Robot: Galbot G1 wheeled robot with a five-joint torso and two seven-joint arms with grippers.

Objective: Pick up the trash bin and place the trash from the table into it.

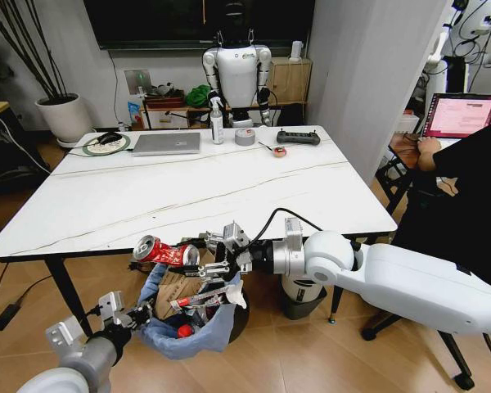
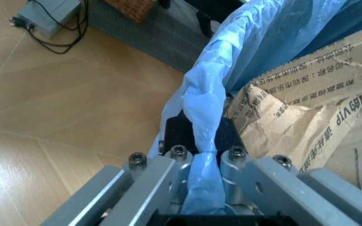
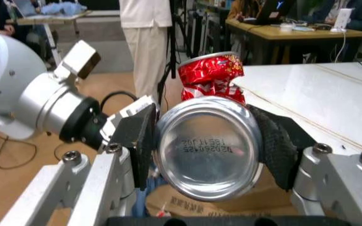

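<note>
The right hand (image 1: 211, 255) clamps a crushed red aluminium can (image 1: 164, 251) above the blue-bagged round trash bin (image 1: 188, 327), just off the glossy white tabletop (image 1: 213, 192). The left hand (image 2: 197, 183) pinches the bin's bag rim. Next, release should come squarely over the opening. The bin's lower body is hidden.

A white potted plant (image 1: 65, 116) stood on the wood floor (image 1: 311, 360) in the far corner. Beside it, along the white back wall (image 1: 74, 41), ran a low wooden shelf (image 1: 176, 110), with a dark screen (image 1: 164, 20) mounted above.
</note>
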